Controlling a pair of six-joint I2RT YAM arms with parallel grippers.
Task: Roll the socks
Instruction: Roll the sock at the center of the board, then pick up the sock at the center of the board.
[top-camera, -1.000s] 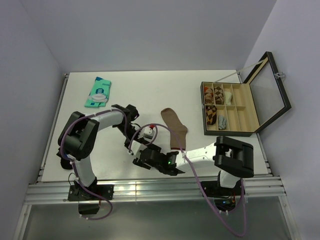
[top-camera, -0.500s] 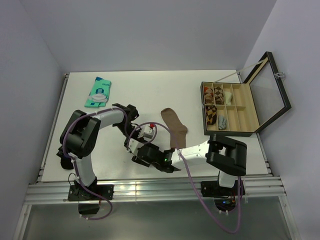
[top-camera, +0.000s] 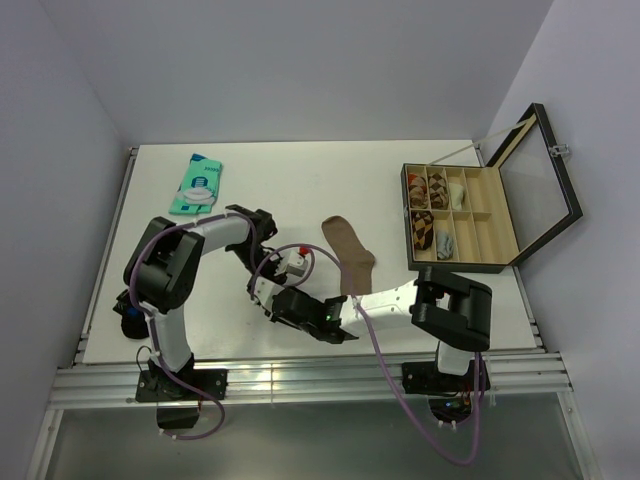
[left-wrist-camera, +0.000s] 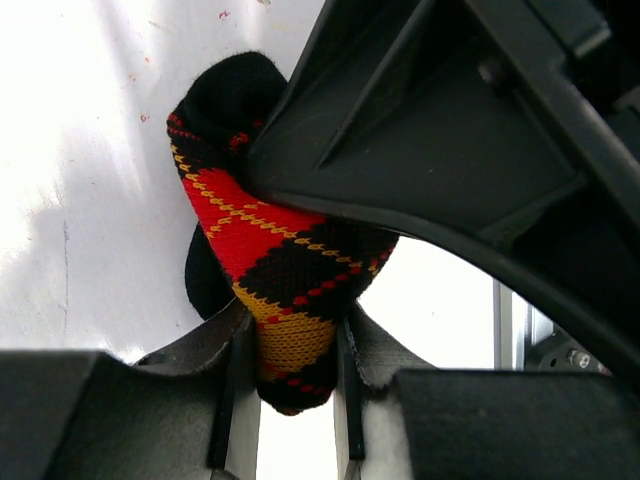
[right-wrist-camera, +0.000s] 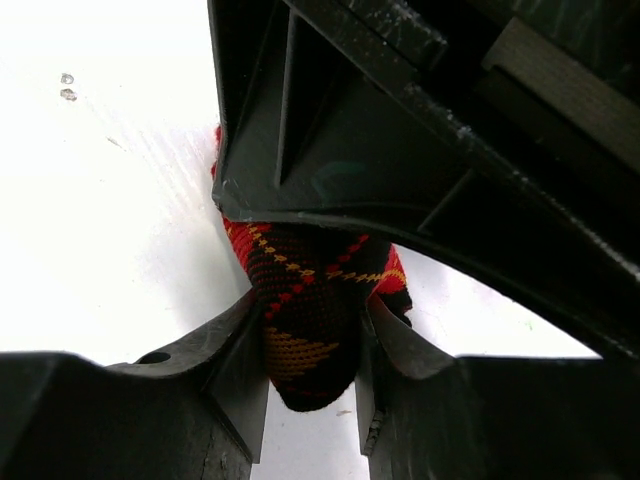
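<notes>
The black argyle sock (left-wrist-camera: 270, 265) with red, orange and yellow diamonds is held between both grippers just above the table. My left gripper (left-wrist-camera: 290, 400) is shut on one end of it. My right gripper (right-wrist-camera: 310, 385) is shut on the sock (right-wrist-camera: 305, 300) from the other side. Each wrist view shows the other gripper's black body close over the sock. In the top view the two grippers (top-camera: 272, 296) meet at the front middle and hide the argyle sock. The tan-brown sock (top-camera: 350, 252) lies flat just right of them, untouched.
An open black box (top-camera: 495, 225) with several compartments, some holding rolled socks, stands at the right with its lid up. A teal flat packet (top-camera: 197, 185) lies at the back left. The table's front edge (top-camera: 300, 358) is just below the grippers.
My right gripper has stayed in about the same place, beside the left gripper. It has just shut on the argyle sock; the left one stays shut on it.
</notes>
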